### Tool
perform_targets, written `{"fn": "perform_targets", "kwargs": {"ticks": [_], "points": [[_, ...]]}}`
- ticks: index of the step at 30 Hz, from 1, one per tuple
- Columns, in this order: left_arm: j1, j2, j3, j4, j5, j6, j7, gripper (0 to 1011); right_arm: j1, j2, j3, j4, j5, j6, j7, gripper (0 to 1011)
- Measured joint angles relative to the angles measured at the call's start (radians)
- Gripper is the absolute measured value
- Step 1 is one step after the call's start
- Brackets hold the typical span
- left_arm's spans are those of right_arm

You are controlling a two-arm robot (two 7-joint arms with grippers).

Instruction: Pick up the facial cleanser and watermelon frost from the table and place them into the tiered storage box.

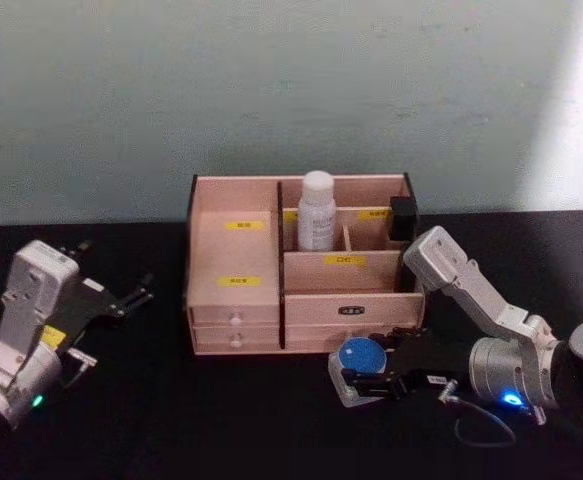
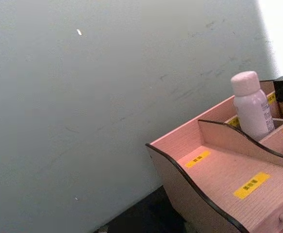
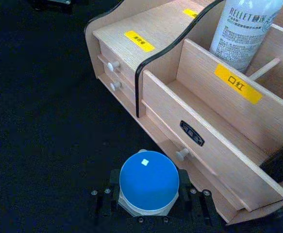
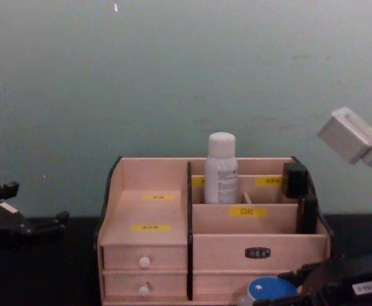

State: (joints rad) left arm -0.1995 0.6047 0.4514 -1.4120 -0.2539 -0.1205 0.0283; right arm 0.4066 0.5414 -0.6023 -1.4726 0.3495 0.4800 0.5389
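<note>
The tiered storage box (image 1: 233,262) (image 4: 148,213) (image 3: 204,124) (image 2: 219,170) stands at the middle of the black table. A white bottle, the facial cleanser (image 1: 316,210) (image 4: 221,169) (image 3: 245,29) (image 2: 250,104), stands upright in a rear compartment. The watermelon frost, a small jar with a round blue lid (image 1: 358,358) (image 3: 148,178) (image 4: 267,289), sits low in front of the box's right drawer. My right gripper (image 1: 371,374) (image 3: 148,196) is shut on the jar, one finger at each side. Left of the box, my left gripper (image 1: 134,295) rests open and holds nothing.
A black object (image 1: 403,216) (image 4: 295,178) sits at the box's rear right corner. Small drawers with white knobs (image 3: 113,64) face the front. A pale green wall rises close behind the table. Black tabletop lies open to the left and front of the box.
</note>
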Motion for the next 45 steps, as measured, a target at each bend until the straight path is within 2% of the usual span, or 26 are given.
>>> {"fn": "perform_targets", "kwargs": {"ticks": [13, 23, 31, 35, 40, 45], "points": [[0.0, 0.0, 0.0, 0.0, 0.0, 0.0, 0.0, 1001, -0.007, 0.007, 0.005, -0.008, 0.011, -0.001, 0.009, 712], [0.0, 0.0, 0.0, 0.0, 0.0, 0.0, 0.0, 1001, -0.042, 0.061, 0.033, -0.103, 0.049, -0.004, 0.021, 711], [0.0, 0.0, 0.0, 0.0, 0.0, 0.0, 0.0, 1001, -0.038, 0.093, 0.056, -0.169, 0.081, -0.013, 0.027, 712], [0.0, 0.0, 0.0, 0.0, 0.0, 0.0, 0.0, 1001, -0.015, 0.092, 0.058, -0.182, 0.09, -0.021, 0.026, 712], [0.0, 0.0, 0.0, 0.0, 0.0, 0.0, 0.0, 1001, 0.026, 0.072, 0.047, -0.181, 0.091, -0.033, 0.022, 712], [0.0, 0.0, 0.0, 0.0, 0.0, 0.0, 0.0, 1001, 0.077, 0.036, 0.026, -0.155, 0.091, -0.048, 0.022, 712]]}}
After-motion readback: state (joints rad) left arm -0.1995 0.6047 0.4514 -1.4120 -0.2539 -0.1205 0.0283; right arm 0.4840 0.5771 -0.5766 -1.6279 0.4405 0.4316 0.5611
